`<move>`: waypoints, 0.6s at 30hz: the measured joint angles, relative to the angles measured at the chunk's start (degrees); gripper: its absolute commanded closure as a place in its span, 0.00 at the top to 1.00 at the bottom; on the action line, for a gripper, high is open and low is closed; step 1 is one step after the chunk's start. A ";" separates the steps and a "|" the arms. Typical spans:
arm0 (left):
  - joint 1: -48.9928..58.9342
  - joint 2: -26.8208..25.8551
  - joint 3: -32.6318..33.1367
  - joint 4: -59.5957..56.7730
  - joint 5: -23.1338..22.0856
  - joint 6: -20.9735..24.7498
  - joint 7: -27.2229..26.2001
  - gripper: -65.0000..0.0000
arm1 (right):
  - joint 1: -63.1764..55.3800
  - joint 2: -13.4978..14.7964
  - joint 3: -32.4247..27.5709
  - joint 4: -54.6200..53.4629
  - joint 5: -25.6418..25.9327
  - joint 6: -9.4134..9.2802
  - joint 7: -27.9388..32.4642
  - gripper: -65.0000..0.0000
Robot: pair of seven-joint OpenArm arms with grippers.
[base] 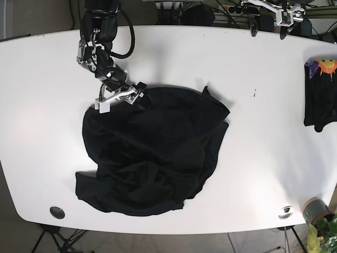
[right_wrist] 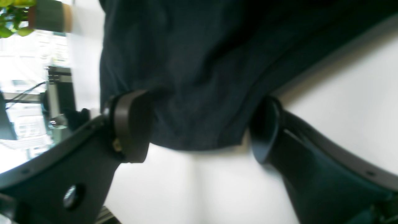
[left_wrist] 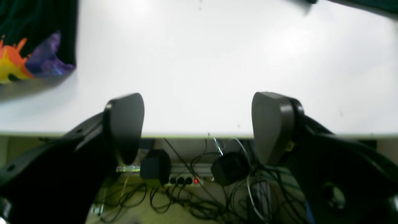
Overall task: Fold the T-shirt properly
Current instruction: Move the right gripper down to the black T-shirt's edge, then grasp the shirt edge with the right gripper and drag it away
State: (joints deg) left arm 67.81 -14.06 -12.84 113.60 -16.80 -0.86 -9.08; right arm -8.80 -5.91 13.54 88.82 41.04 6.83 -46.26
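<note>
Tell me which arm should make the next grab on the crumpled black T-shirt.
Right. The right gripper is open at the edge of the black T-shirt, with cloth between its fingers. The left gripper is open at the far table edge, away from that shirt.

The white table (base: 47,79) carries a black T-shirt (base: 152,153) crumpled in a loose heap across its middle. Well apart, by one edge, lies a folded dark shirt (base: 319,103) with an orange, yellow and purple print on its far end. At the near edge sit a round black disc (base: 57,212) and a small metal fitting (base: 286,212).
</note>
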 measured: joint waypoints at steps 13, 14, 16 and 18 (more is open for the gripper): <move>-0.20 -1.84 0.52 -0.02 0.04 -0.04 0.20 0.78 | 0.76 -0.13 -0.09 -1.31 -0.72 -0.83 -0.63 0.26; -0.20 -1.86 0.52 -0.02 0.02 -0.04 0.20 0.78 | 0.66 -0.13 -0.07 -1.44 -0.74 -0.85 -0.66 0.21; -0.20 -1.88 0.52 -0.02 0.02 -0.02 0.20 0.78 | 0.50 -0.11 -0.02 -1.51 -1.25 -1.01 -0.11 0.08; -0.20 -1.88 0.52 -0.04 0.04 0.00 0.22 0.78 | 0.50 -0.09 -0.02 -1.53 -1.79 -1.16 -0.02 0.02</move>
State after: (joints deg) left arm 67.61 -15.94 -12.32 113.56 -16.75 -0.86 -8.86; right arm -8.29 -6.00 13.52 87.29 39.24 5.67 -46.28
